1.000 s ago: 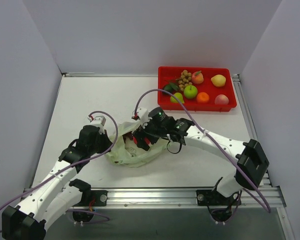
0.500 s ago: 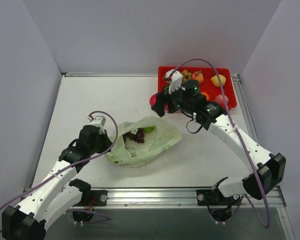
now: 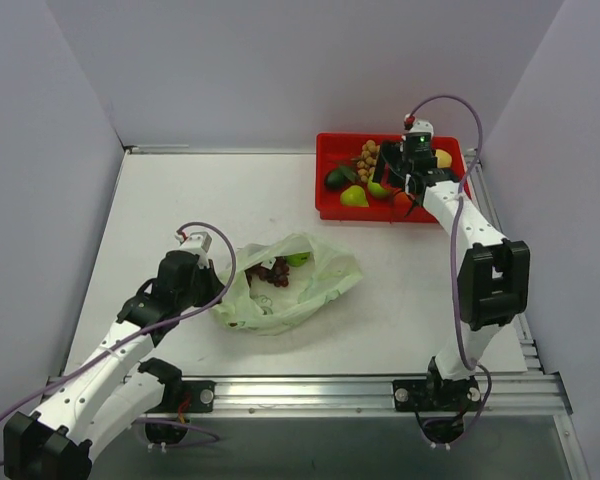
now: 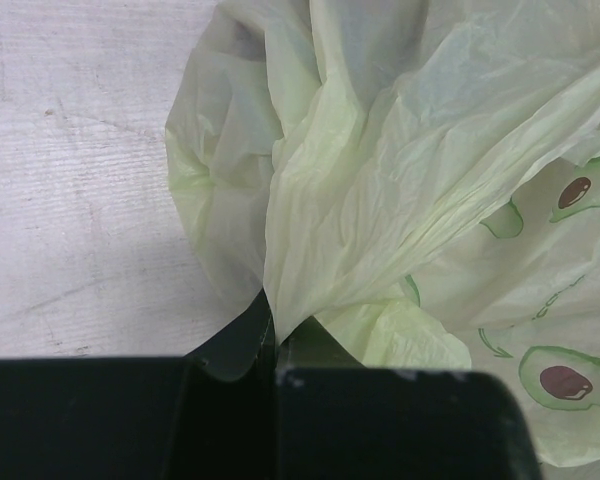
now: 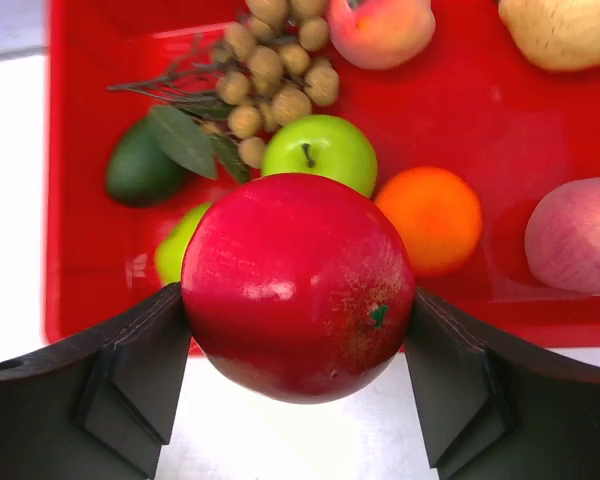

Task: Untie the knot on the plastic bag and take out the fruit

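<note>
Broadly, the white tabletop (image 3: 200,190) carries everything. On it the plastic bag (image 3: 315,288) lies slumped just ahead of the left fingers (image 4: 273,335), which are pinched tight on a gathered fold of its edge, the film fanning up and to the right from them. Being thin and crinkly, it should weigh next to nothing and have no stiffness. It would likely drag or lift with any pull, so a bunched fold or a handle loop looks a safer hold than a single layer, which could slip or tear. Its mouth gapes upward and I can make out no knot.

Just behind the bag, the red tray (image 5: 460,110) sits directly beneath the right fingers (image 5: 298,300). These are clamped on either side of a red apple (image 5: 298,285), across its widest part. It looks glossy, hard and round, so an off-centre squeeze could squirt it out. Under it lie a green apple (image 5: 318,150) and an orange (image 5: 430,220).

Inside the bag, beyond the left fingers, a dark grape bunch (image 3: 272,271) rests beside a small green piece (image 3: 298,259). Knobbly and probably light, the bunch seems best taken across its body.
</note>
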Controlling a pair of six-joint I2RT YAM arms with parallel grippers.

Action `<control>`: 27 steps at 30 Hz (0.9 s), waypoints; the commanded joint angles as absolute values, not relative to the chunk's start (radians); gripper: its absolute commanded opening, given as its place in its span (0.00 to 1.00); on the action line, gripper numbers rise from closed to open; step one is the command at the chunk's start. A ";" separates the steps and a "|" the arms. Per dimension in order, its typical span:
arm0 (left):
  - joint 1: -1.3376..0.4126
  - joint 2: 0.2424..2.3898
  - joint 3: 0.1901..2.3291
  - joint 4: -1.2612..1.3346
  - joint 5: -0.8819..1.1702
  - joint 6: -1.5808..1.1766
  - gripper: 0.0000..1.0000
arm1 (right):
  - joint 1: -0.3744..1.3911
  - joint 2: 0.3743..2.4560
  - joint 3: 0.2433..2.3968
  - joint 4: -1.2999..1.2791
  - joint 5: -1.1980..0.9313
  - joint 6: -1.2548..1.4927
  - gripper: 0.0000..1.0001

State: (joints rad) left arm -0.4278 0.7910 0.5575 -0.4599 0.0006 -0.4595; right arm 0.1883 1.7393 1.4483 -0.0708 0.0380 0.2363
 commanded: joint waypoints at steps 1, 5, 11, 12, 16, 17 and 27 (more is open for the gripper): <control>-0.419 0.781 0.561 -0.420 0.000 -0.446 0.00 | 0.170 1.805 1.522 -0.086 0.054 0.264 0.76; -0.419 0.788 0.561 -0.420 0.000 -0.446 0.00 | 0.172 1.812 1.522 -0.086 0.051 0.252 0.98; -0.419 0.785 0.561 -0.419 0.000 -0.448 0.00 | 0.183 1.729 1.473 -0.094 0.018 0.249 1.00; -0.419 0.785 0.561 -0.420 0.000 -0.448 0.00 | 0.192 1.697 1.457 -0.107 0.008 0.249 1.00; -0.419 0.785 0.561 -0.419 0.023 -0.448 0.00 | 0.256 1.585 1.389 -0.117 -0.067 0.220 1.00; -0.419 0.785 0.561 -0.420 0.023 -0.448 0.00 | 0.280 1.560 1.375 -0.126 -0.080 0.212 1.00; -0.419 0.755 0.551 -0.399 0.025 -0.448 0.00 | 0.733 1.299 1.233 -0.170 -0.164 0.124 0.96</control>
State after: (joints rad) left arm -0.4236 0.7712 0.5529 -0.4568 0.0132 -0.4595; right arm 0.6460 1.3437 1.2602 -0.1467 -0.1188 0.1574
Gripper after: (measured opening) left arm 0.033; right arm 0.969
